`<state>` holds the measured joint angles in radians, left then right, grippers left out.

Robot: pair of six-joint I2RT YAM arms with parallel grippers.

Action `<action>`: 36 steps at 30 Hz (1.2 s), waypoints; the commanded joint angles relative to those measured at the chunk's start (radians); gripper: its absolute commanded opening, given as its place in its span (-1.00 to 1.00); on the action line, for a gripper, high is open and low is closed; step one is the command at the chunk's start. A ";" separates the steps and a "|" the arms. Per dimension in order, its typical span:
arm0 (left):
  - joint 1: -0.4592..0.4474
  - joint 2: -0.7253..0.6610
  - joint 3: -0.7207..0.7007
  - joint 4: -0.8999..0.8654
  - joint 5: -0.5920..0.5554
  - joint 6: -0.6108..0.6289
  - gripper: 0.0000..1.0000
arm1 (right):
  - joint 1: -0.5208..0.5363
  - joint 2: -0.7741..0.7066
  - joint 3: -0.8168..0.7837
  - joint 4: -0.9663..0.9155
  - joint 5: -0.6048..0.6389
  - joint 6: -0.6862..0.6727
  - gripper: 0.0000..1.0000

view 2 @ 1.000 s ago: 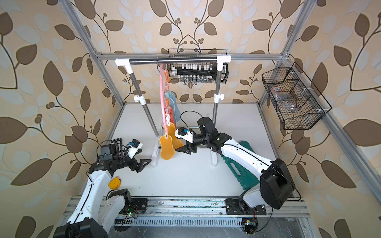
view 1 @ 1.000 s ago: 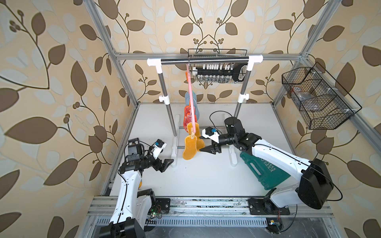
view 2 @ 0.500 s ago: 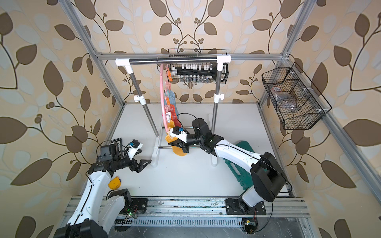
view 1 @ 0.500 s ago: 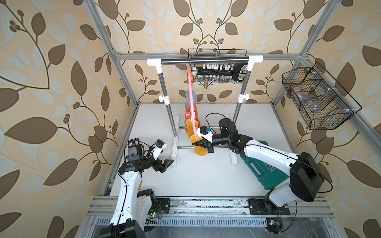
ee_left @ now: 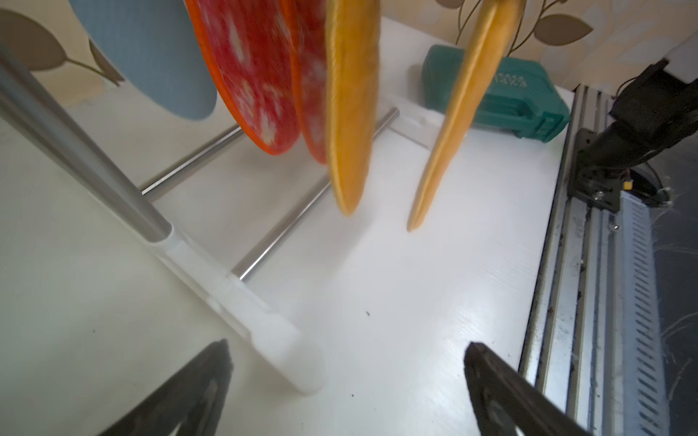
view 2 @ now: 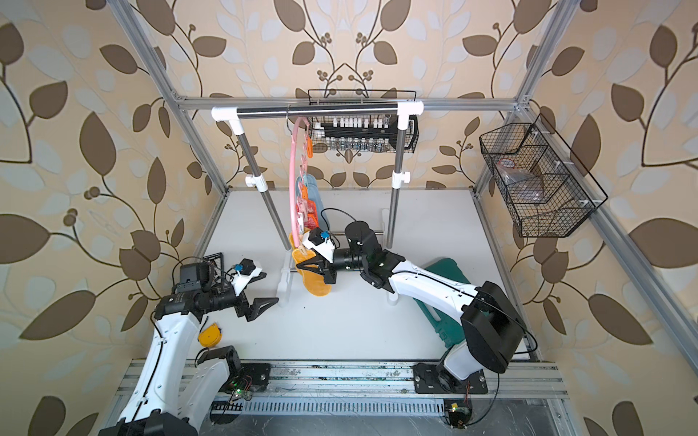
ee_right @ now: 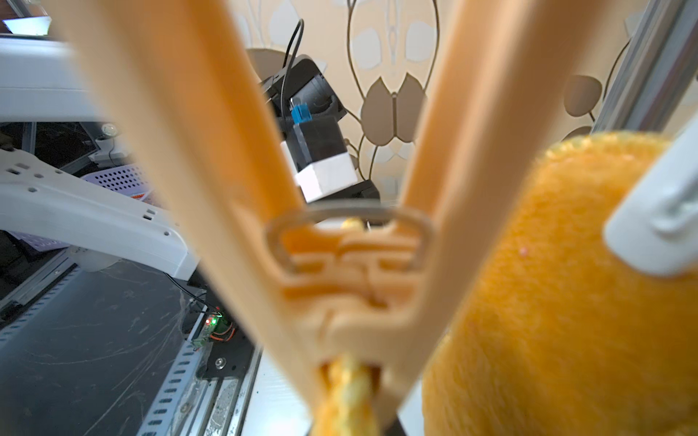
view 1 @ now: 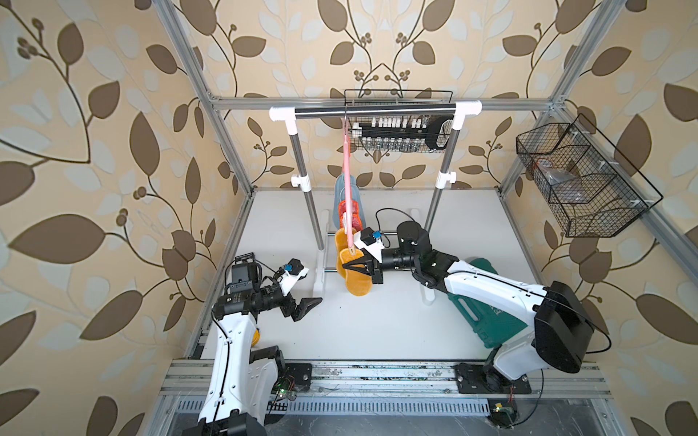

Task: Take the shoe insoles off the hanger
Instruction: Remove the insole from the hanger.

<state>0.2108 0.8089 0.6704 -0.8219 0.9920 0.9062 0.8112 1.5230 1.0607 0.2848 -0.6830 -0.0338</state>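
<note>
The shoe insoles [ee_left: 264,75] are all still clipped up, none off yet, but the first one is in hand now. Nearest me, the left gripper [view 1: 308,308] hangs low over the white table [view 1: 377,339], jaws spread wide and empty, and it has started to move, rising a little. Just past it is where things have changed. A moment ago the right gripper [view 1: 350,265] stood beside the row with its jaws apart. It has since pushed in and snapped shut on the near orange insole [view 1: 357,285]. As best I can tell it has pinched the top edge right under the peach clip [ee_right: 351,294] that bites it. That insole now hangs drawn apart from its fuzzy twin [ee_left: 351,113], as the left wrist camera shows. Behind those come the red-and-white pair [view 1: 355,217], then a grey-blue one [view 1: 337,196] at the back. All of them dangle from the pink hanger [view 1: 345,158], which is hooked on the steel rack [view 1: 377,110]. I can't see whether a second grey-blue one hides behind it. So the reach and the grab look finished, and I'd say the pull out of the clip comes next. It will likely take a firm tug downward, and the hanger may swing on its hook and carry the others along.
</note>
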 commanded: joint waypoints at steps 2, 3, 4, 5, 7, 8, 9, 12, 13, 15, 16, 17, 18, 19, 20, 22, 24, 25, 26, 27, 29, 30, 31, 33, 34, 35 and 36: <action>0.008 0.050 0.118 -0.165 0.258 0.135 0.98 | 0.052 -0.043 0.010 0.074 0.071 0.081 -0.99; 0.008 0.060 0.133 -0.192 0.305 0.154 0.98 | 0.064 -0.044 0.010 0.090 0.084 0.099 -0.99; 0.009 0.068 0.144 -0.207 0.344 0.161 0.98 | 0.074 -0.046 0.007 0.109 0.098 0.119 -1.00; 0.007 0.072 0.151 -0.213 0.372 0.161 0.98 | 0.083 -0.047 0.005 0.127 0.104 0.136 -1.00; 0.004 0.075 0.159 -0.217 0.422 0.165 0.98 | 0.101 -0.047 0.002 0.160 0.122 0.175 -1.00; 0.001 0.074 0.161 -0.218 0.437 0.166 0.98 | 0.108 -0.047 0.003 0.171 0.133 0.193 -1.00; -0.003 0.073 0.164 -0.221 0.444 0.166 0.98 | 0.113 -0.048 0.007 0.179 0.141 0.206 -1.00; -0.021 0.073 0.167 -0.228 0.456 0.182 0.98 | 0.126 -0.050 0.016 0.195 0.156 0.218 -1.00; -0.030 0.074 0.167 -0.227 0.455 0.186 0.98 | 0.128 -0.049 0.016 0.203 0.164 0.219 -1.00; -0.048 0.086 0.167 -0.223 0.451 0.184 0.97 | 0.131 -0.047 0.019 0.216 0.181 0.226 -1.00; -0.059 0.093 0.170 -0.220 0.447 0.187 0.98 | 0.133 -0.045 0.023 0.226 0.187 0.234 -1.00; -0.072 0.099 0.169 -0.219 0.444 0.186 0.98 | 0.134 -0.041 0.028 0.233 0.190 0.239 -1.00; -0.086 0.101 0.169 -0.216 0.440 0.187 0.97 | 0.133 -0.038 0.032 0.239 0.191 0.243 -1.00; -0.103 0.107 0.165 -0.209 0.431 0.186 0.97 | 0.135 -0.033 0.038 0.246 0.190 0.245 -1.00; -0.122 0.111 0.161 -0.196 0.421 0.181 0.97 | 0.134 -0.029 0.043 0.250 0.191 0.247 -1.00; -0.154 0.124 0.151 -0.173 0.404 0.180 0.97 | 0.138 -0.017 0.057 0.252 0.194 0.251 -1.00; -0.170 0.136 0.146 -0.163 0.400 0.180 0.97 | 0.139 -0.005 0.071 0.260 0.193 0.258 -1.00; -0.173 0.140 0.143 -0.157 0.404 0.179 0.96 | 0.140 0.001 0.076 0.267 0.189 0.263 -1.00; -0.175 0.143 0.136 -0.146 0.405 0.179 0.96 | 0.141 0.005 0.080 0.272 0.182 0.265 -1.00; -0.176 0.146 0.129 -0.132 0.405 0.176 0.96 | 0.142 0.010 0.084 0.273 0.179 0.265 -1.00; -0.184 0.153 0.108 -0.097 0.401 0.165 0.95 | 0.145 0.020 0.088 0.280 0.179 0.268 -1.00; -0.186 0.157 0.103 -0.090 0.397 0.165 0.93 | 0.147 0.025 0.088 0.285 0.179 0.272 -1.00; -0.190 0.162 0.099 -0.087 0.395 0.167 0.90 | 0.147 0.031 0.088 0.294 0.179 0.279 -1.00; -0.194 0.168 0.097 -0.092 0.390 0.187 0.76 | 0.146 0.041 0.090 0.302 0.174 0.284 -1.00; -0.195 0.171 0.094 -0.092 0.385 0.197 0.64 | 0.147 0.043 0.091 0.303 0.173 0.282 -1.00; -0.197 0.174 0.091 -0.089 0.380 0.203 0.53 | 0.147 0.044 0.090 0.304 0.174 0.281 -1.00; -0.197 0.176 0.090 -0.086 0.374 0.208 0.40 | 0.147 0.045 0.088 0.303 0.178 0.280 -1.00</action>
<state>0.0238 0.9810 0.7666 -0.9180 1.3663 1.0790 0.9539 1.5578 1.1095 0.5423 -0.5049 0.2317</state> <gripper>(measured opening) 0.718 0.048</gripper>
